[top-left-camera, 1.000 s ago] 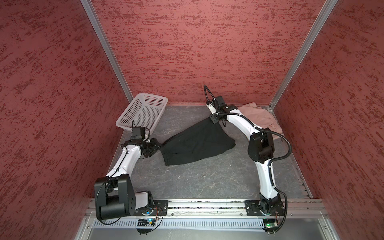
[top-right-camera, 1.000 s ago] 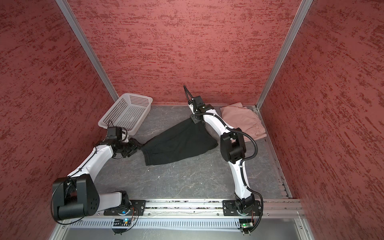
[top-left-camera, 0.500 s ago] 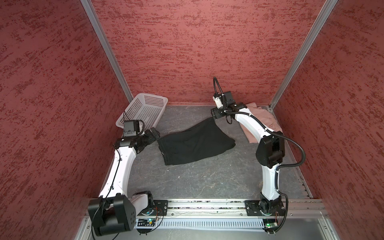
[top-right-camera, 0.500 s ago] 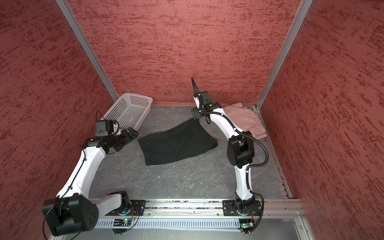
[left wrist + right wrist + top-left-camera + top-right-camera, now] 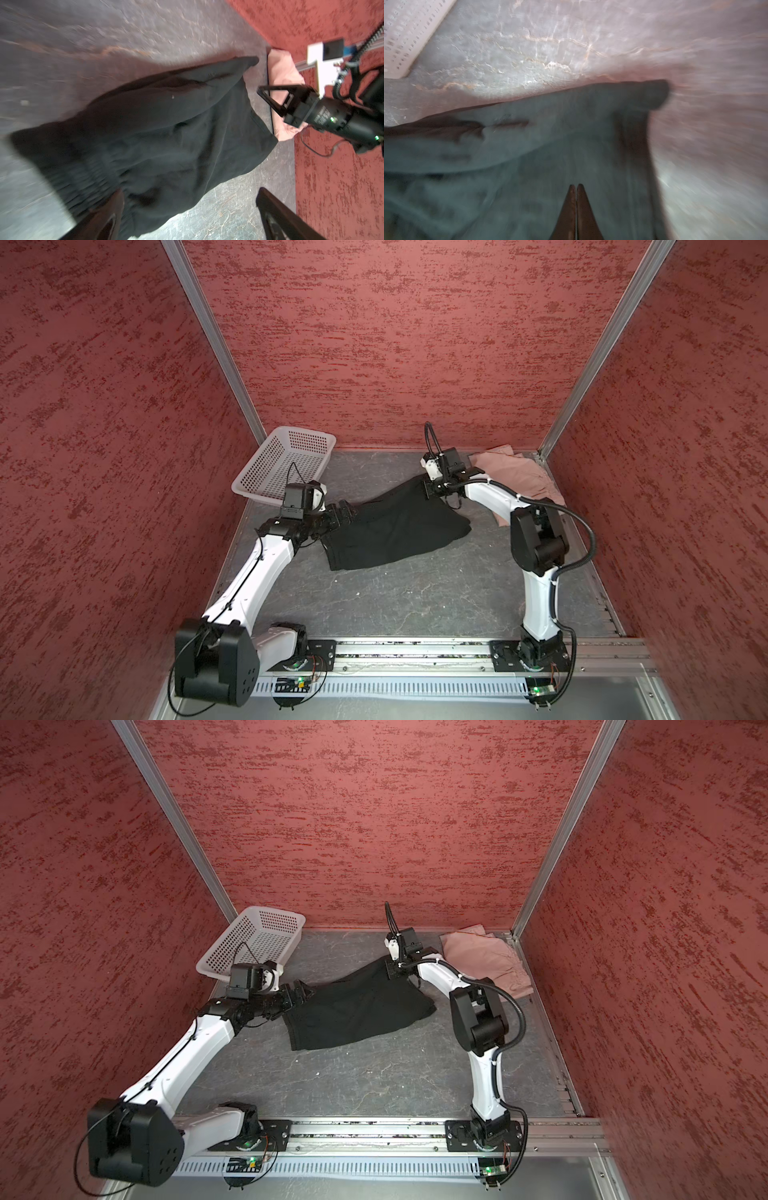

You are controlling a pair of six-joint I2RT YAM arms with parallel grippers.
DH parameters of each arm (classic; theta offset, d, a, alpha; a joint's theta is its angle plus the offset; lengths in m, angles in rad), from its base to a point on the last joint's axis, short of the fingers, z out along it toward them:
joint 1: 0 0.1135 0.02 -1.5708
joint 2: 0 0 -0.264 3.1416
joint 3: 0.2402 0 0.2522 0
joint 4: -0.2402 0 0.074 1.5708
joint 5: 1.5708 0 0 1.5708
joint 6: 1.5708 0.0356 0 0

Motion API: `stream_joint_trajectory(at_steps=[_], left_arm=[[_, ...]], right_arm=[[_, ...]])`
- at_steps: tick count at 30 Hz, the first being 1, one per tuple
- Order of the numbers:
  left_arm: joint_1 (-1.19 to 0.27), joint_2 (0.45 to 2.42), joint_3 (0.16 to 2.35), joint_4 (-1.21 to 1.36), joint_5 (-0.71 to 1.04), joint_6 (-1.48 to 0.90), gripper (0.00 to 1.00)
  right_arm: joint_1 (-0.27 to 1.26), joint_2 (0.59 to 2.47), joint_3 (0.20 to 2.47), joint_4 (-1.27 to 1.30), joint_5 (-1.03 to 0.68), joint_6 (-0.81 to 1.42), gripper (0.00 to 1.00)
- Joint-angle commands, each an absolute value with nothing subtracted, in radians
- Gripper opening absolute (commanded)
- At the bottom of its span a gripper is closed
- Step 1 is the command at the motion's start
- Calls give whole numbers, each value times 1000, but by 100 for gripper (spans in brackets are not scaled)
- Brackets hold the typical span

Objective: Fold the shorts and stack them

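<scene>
The step in hand looks like laying out the black shorts [image 5: 390, 531] for a first fold; they lie spread and slanted across the middle of the table [image 5: 415, 601], matte and soft, with shallow creases. In the left wrist view a gathered, ribbed waistband shows at the near end. The left gripper [image 5: 344, 511] sits at that waistband end with its fingers [image 5: 108, 214] spread wide, holding nothing. The right gripper [image 5: 430, 489] is over the far corner of the cloth, fingers [image 5: 571, 199] pressed together; no fabric shows between them, though the view is blurred. The pink shorts [image 5: 519, 477] lie folded flat, slightly wrinkled, in the far right corner, apart from the black pair. A white perforated plastic basket [image 5: 305, 432] stands in the far left corner. Next, I judge, each gripper needs a firm pinch on an edge so one half can be carried over the other; the limp cloth will likely sag and bunch unless kept taut.
</scene>
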State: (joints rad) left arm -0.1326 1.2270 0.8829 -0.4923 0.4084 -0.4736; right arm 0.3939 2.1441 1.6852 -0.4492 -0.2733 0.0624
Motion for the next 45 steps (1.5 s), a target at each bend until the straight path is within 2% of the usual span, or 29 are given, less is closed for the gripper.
stream_joint_trajectory(at_steps=[1, 11, 19, 26, 31, 33, 38, 42, 45], left_arm=[[-154, 1285, 868, -338, 453, -466, 99], [-158, 1486, 860, -208, 422, -426, 99], [-45, 1480, 693, -125, 448, -492, 99], [1, 1434, 681, -146, 487, -462, 99], [0, 1370, 764, -200, 585, -468, 99], [-13, 1331, 817, -223, 612, -481, 99], [-135, 1247, 872, -195, 549, -503, 99], [-238, 1330, 866, -56, 532, -513, 100], [-246, 1416, 888, -58, 503, -505, 99]], right_arm=[[396, 2192, 1761, -404, -368, 45, 6], [395, 2358, 1948, -317, -418, 106, 7], [378, 2549, 2141, -378, -444, 168, 9], [344, 2550, 2133, -366, -433, 202, 9], [341, 2361, 1916, -221, -429, 186, 9], [340, 2260, 1802, -131, -422, 201, 13], [340, 2015, 1497, 62, -424, 264, 21], [339, 1880, 1255, 160, -407, 319, 22], [332, 1826, 1117, 204, -384, 354, 20]])
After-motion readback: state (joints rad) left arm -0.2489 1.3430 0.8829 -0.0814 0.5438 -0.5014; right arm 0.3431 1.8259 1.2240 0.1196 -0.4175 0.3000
